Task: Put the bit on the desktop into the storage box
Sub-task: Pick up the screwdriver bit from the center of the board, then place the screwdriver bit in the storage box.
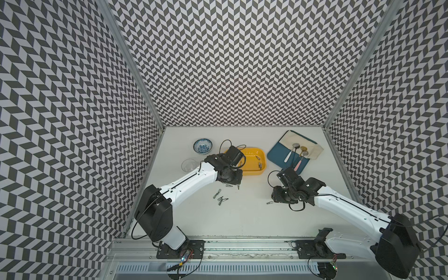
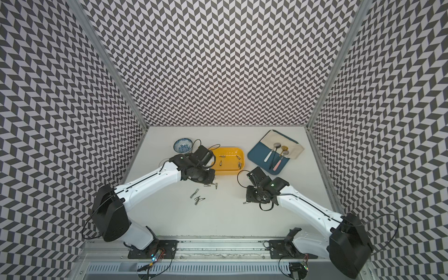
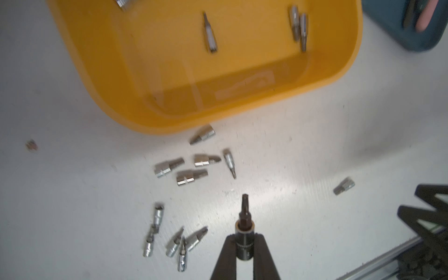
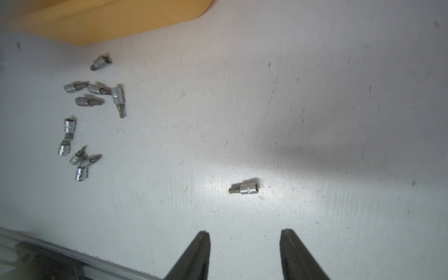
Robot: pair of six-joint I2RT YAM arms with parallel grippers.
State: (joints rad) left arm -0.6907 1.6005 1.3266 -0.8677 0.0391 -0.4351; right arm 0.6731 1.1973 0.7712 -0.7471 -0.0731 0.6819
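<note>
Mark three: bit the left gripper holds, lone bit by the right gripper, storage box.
Held bit (image 3: 244, 226): left wrist view, on its dark collar.
Lone bit (image 4: 243, 188): right wrist view, on its chrome body.
Storage box (image 1: 254, 172): in a top view, on its near wall.

Glossy yellow plastic storage box (image 3: 334, 72), shiny metal bits (image 3: 201, 160).

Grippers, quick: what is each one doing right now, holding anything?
Left gripper: closed, holding a bit.
Right gripper: open, empty, a loose bit lying just ahead on the desktop.
</note>
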